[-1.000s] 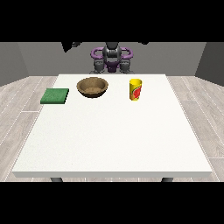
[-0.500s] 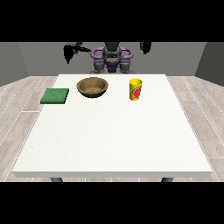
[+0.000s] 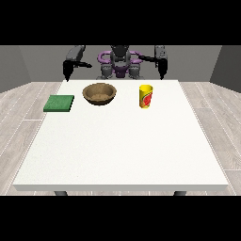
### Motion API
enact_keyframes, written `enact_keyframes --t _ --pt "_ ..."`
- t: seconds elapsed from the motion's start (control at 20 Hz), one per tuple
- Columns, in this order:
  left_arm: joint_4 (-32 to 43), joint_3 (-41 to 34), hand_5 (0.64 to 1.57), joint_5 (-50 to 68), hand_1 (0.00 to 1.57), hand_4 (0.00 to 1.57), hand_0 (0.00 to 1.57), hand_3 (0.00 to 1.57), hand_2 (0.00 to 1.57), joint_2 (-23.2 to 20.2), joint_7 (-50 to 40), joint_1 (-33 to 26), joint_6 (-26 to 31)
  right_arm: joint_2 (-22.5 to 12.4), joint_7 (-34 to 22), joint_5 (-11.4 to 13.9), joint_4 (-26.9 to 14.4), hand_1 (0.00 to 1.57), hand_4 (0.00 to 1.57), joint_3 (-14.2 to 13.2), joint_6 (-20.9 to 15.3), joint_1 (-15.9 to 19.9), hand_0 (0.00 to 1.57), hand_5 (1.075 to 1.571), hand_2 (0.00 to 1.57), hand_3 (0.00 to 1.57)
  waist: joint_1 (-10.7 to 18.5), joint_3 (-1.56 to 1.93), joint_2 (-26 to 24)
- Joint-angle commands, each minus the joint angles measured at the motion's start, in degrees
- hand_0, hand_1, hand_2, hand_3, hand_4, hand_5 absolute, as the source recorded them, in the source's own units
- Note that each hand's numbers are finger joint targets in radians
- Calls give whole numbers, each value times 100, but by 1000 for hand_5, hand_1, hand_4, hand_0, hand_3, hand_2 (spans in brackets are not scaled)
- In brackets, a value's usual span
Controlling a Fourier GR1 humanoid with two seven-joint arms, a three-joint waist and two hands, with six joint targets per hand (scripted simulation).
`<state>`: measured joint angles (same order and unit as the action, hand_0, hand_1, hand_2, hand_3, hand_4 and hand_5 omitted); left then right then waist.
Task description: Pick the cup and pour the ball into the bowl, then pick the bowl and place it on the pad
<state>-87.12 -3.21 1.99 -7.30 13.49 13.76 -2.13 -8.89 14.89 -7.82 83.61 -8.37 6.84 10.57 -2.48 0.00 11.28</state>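
Upright cup, both hands high

Now the yellow cup stands upright, long axis vertical, mouth up, just right of the wooden bowl. Left of the bowl lies the green pad. Behind the bowl, both hands hang above the table's far edge, touching nothing; their finger state I cannot tell.

1. My hand at the view's left is too small to show how its fingers lie.
2. Likewise my hand at the view's right.
3. The cup hides its inside, so no ball shows.
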Motion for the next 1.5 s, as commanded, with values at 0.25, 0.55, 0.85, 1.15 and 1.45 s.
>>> enact_keyframes --t 0.25,0.55,0.85,1.15,1.45 --pt "1631 -262 1236 -249 0 0 0 0 0 1 1155 600 -47 -537 315 -404 -916 0 0 -614 460 675 0 1562 0 0 -83 0 181" --pt "2626 -404 1249 -342 0 0 0 0 0 306 1952 759 -428 -645 523 -392 -1154 0 0 -563 801 420 0 1563 0 0 -313 0 187" --pt "3730 -812 1262 -201 0 0 0 0 0 167 2790 1369 -443 -722 777 -399 -1277 0 0 -629 841 715 0 1559 0 0 -479 -3 602" --pt "4265 -915 1425 71 659 0 659 286 914 121 2907 1420 6 -877 1060 -491 -1726 0 0 -805 1072 651 0 1558 0 0 -374 -2 439" --pt "4432 -577 1511 -1408 1312 833 1312 1571 1571 42 2904 1647 -2415 -1202 800 -618 -1759 0 0 -874 1292 1050 0 1556 0 0 -836 0 755"
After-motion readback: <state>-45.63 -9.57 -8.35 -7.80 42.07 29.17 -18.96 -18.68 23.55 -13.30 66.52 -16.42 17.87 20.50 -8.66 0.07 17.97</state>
